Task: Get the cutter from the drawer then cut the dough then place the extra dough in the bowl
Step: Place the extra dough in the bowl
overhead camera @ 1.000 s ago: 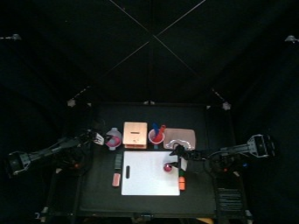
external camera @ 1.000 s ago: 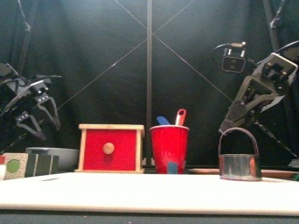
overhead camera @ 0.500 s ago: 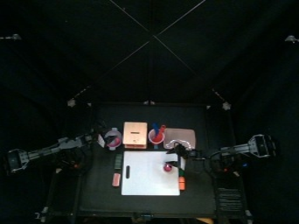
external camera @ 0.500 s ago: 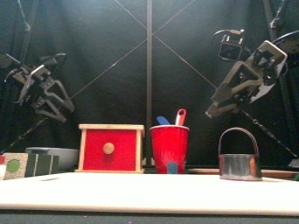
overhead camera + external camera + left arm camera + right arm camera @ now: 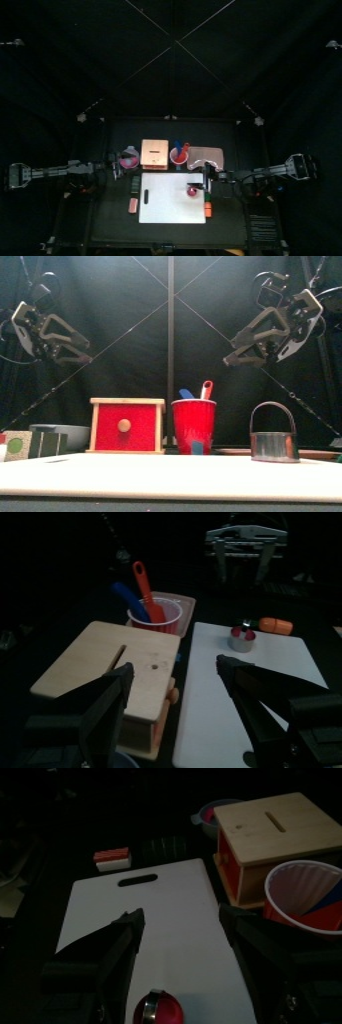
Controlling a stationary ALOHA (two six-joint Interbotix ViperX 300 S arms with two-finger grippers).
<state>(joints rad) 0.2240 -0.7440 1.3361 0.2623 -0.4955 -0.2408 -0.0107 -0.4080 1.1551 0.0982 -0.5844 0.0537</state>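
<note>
Front view: cutter (image 5: 273, 436) stands well below the open right end effector (image 5: 241, 353).

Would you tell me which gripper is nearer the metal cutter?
Right. The right gripper hangs high, nearly over the cutter; the left gripper hangs high at the opposite side.

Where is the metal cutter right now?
In the front view, the metal cutter stands upright on the right part of the white cutting board, handle up. The red cup is its nearest neighbour, to its left.
</note>
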